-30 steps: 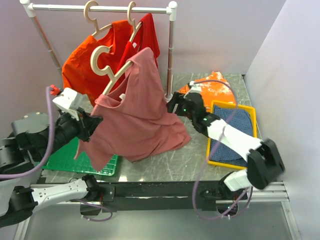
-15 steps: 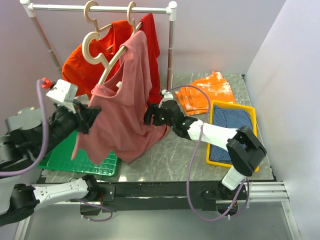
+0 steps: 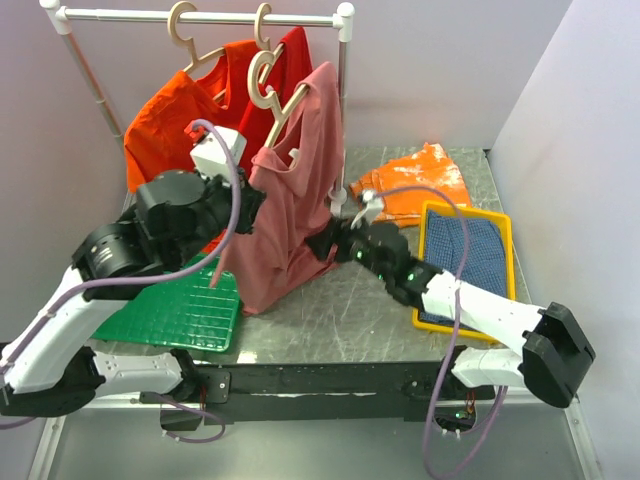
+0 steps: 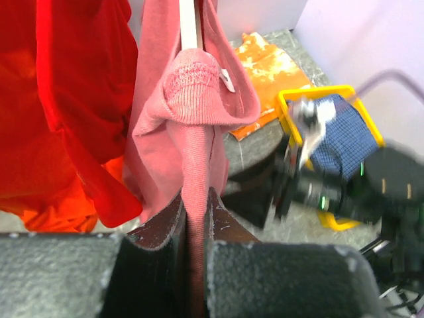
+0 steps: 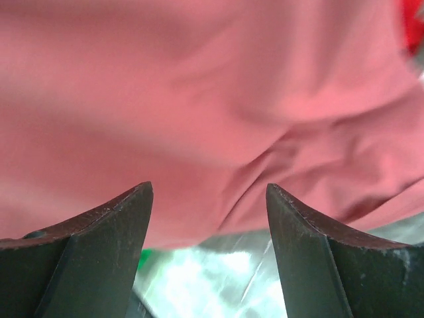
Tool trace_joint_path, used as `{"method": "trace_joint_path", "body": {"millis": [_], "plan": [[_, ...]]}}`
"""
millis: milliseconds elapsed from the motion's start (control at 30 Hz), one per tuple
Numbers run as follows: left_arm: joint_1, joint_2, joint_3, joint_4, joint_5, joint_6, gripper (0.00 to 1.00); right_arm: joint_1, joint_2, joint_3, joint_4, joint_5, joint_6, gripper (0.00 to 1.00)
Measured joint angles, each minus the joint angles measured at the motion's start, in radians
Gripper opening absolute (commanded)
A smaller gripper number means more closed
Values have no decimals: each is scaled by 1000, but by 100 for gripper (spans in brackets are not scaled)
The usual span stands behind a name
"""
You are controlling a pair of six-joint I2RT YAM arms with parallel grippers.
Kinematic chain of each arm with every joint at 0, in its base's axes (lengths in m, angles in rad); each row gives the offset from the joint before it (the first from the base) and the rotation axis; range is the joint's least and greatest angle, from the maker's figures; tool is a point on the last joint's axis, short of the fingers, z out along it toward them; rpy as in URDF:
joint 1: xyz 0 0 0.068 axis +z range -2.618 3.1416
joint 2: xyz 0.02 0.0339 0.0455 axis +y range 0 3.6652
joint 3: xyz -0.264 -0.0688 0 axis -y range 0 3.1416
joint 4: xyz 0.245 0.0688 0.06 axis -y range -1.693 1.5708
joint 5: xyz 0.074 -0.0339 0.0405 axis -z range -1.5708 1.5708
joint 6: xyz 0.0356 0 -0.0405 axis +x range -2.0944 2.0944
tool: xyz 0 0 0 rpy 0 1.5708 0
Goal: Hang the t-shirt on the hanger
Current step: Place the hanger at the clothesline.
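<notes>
The left end effector is pinched shut on the t-shirt. It has lifted the shirt, on its hanger, up near the far rail. The right end effector is wide open and holds nothing. Hooking it up looks next.

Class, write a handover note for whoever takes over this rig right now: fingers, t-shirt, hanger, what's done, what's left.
Left gripper: fingers shut on a fold of the t-shirt below its collar, held up.
Right gripper: open, facing the shirt's lower cloth, gripping nothing.
Hanger: inside the neck, hook free below the rail.
Done: shirt hangs from hanger.
Left: probably even it over both shoulders; fit unclear.
</notes>
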Motion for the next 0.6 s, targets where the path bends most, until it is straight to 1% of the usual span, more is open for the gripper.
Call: {"method": "trace_joint_path", "body": {"millis": [133,267,400,600], "plan": [[0,27,-1,3,-24,-49,1,112,-3,-89,63,-4,0,77],[0,56,6,2,-46,-72,1,185,63,-101,119,-14,6,76],[5,146,63,1,-77,-76,1,200,128,-101,145,-12,34,77],[62,296,166,-17,-77,-72,1,200,132,-98,114,26,45,77]]}}
